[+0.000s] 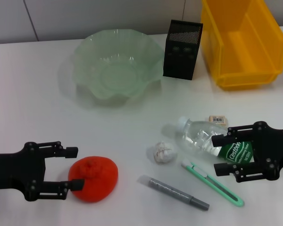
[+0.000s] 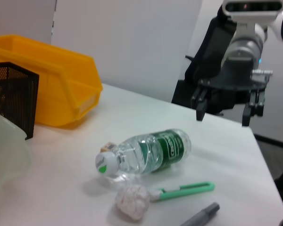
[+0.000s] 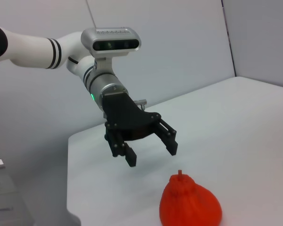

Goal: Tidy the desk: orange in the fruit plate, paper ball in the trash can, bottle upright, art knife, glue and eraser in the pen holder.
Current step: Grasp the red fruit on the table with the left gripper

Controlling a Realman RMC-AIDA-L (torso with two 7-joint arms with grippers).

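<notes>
The bottle [image 1: 212, 141] lies on its side on the white surface [image 1: 33, 94], long axis slanting, its white cap toward the green fruit plate [image 1: 117, 66] and its base under the right tool [image 1: 221, 154], whose fingers are spread apart above the green label; the writing there reads Cestbon. A paper ball [image 1: 162, 152] sits just beside the bottle's shoulder. The left tool [image 1: 73, 168] hangs released above and to the left of the orange [image 1: 94, 178].
</notes>
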